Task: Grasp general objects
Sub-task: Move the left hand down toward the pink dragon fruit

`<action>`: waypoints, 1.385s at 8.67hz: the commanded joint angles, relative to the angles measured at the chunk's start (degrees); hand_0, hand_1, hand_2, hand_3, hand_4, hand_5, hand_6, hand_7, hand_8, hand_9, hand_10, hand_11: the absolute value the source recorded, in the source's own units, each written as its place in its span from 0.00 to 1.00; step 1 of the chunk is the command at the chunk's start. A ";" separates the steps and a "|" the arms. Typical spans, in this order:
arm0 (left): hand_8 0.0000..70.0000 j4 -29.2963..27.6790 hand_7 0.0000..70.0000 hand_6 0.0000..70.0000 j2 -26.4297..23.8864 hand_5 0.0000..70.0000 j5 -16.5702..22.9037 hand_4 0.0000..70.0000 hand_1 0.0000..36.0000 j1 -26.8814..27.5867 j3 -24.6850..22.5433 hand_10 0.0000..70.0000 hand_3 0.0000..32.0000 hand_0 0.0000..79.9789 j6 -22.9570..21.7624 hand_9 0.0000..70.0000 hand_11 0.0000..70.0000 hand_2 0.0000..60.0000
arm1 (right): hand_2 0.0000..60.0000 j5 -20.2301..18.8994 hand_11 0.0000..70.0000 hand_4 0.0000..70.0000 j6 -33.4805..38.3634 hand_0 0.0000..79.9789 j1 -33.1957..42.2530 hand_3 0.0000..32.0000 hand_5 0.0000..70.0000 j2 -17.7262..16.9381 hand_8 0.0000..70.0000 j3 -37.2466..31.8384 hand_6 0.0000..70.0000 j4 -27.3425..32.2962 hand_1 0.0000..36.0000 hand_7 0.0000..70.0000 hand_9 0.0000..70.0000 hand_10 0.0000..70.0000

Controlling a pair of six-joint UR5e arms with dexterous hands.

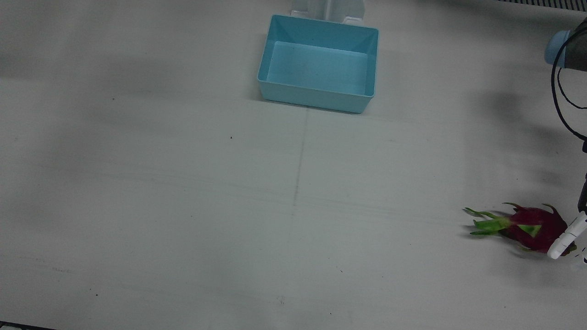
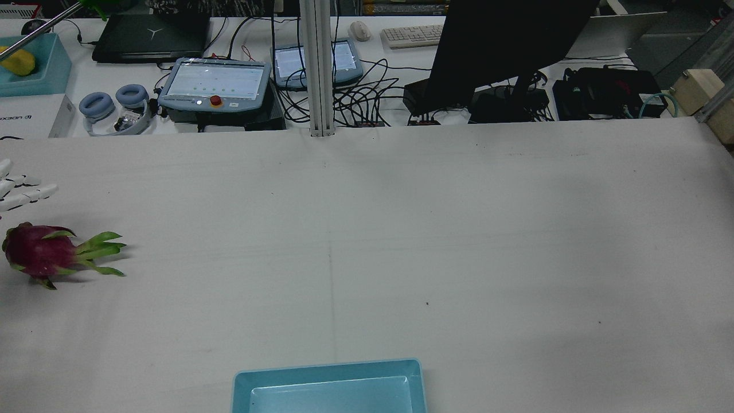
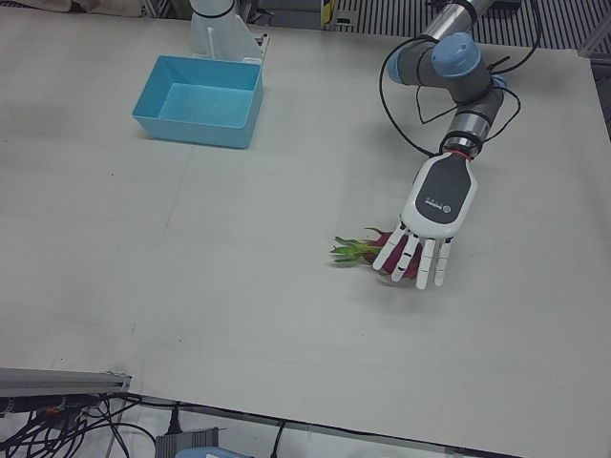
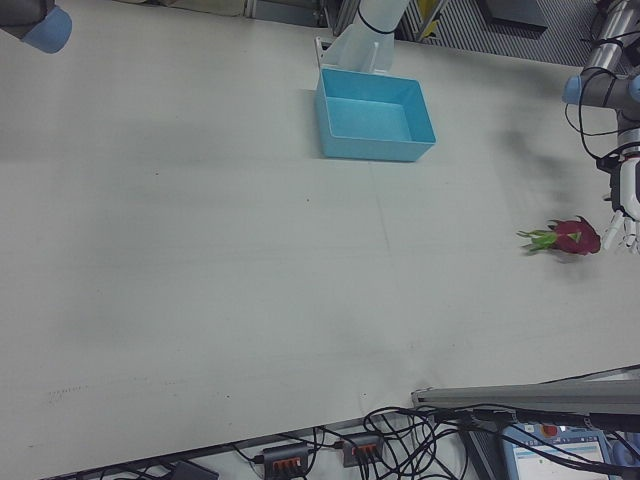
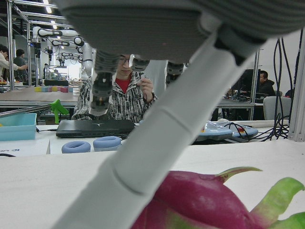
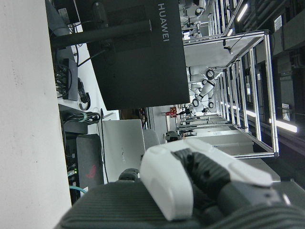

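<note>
A magenta dragon fruit (image 1: pixel 532 227) with green leaf tips lies on the white table at my left arm's side; it also shows in the rear view (image 2: pixel 37 255) and the right-front view (image 4: pixel 575 236). My left hand (image 3: pixel 425 243) is open, its fingers spread and pointing nearly level over the fruit's (image 3: pixel 353 251) body. In the front view one white finger (image 1: pixel 566 236) reaches the fruit's far end. In the left hand view the fruit (image 5: pixel 200 200) fills the bottom, under a finger (image 5: pixel 162 138). My right hand (image 6: pixel 200 186) shows only in its own view, with nothing visibly held.
A light-blue bin (image 1: pixel 316 96) stands by the arms' pedestals at mid-table, also in the left-front view (image 3: pixel 196 129) and the rear view (image 2: pixel 327 373). Behind the table's far edge are monitors, tablets and cables (image 2: pixel 355 92). The picture's right edge lies close to the fruit in the front view.
</note>
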 commanded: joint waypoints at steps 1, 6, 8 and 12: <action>0.00 0.39 0.41 0.00 -1.29 0.00 -0.23 0.08 1.00 0.07 1.14 0.00 0.60 1.00 0.52 0.06 0.00 1.00 | 0.00 -0.01 0.00 0.00 0.00 0.00 0.00 0.00 0.00 0.00 0.00 0.00 0.00 0.00 0.00 0.00 0.00 0.00; 0.00 -0.23 0.42 0.00 -3.40 0.00 -3.04 0.10 1.00 4.72 5.17 0.00 0.59 1.00 0.34 0.06 0.00 1.00 | 0.00 0.08 0.00 0.00 0.00 0.00 0.00 0.00 0.00 0.00 0.00 0.00 0.00 0.00 0.00 0.00 0.00 0.00; 0.00 -0.58 0.43 0.00 -3.84 0.00 -3.04 0.10 1.00 4.81 6.23 0.00 0.59 1.00 0.34 0.06 0.00 1.00 | 0.00 0.08 0.00 0.00 0.00 0.00 0.00 0.00 0.00 0.00 0.00 0.00 0.00 0.00 0.00 0.00 0.00 0.00; 0.00 -0.85 0.45 0.00 -4.90 0.00 -3.04 0.11 1.00 4.90 7.81 0.00 0.56 1.00 0.43 0.07 0.00 1.00 | 0.00 0.08 0.00 0.00 0.00 0.00 0.00 0.00 0.00 0.00 0.00 0.00 0.00 0.00 0.00 0.00 0.00 0.00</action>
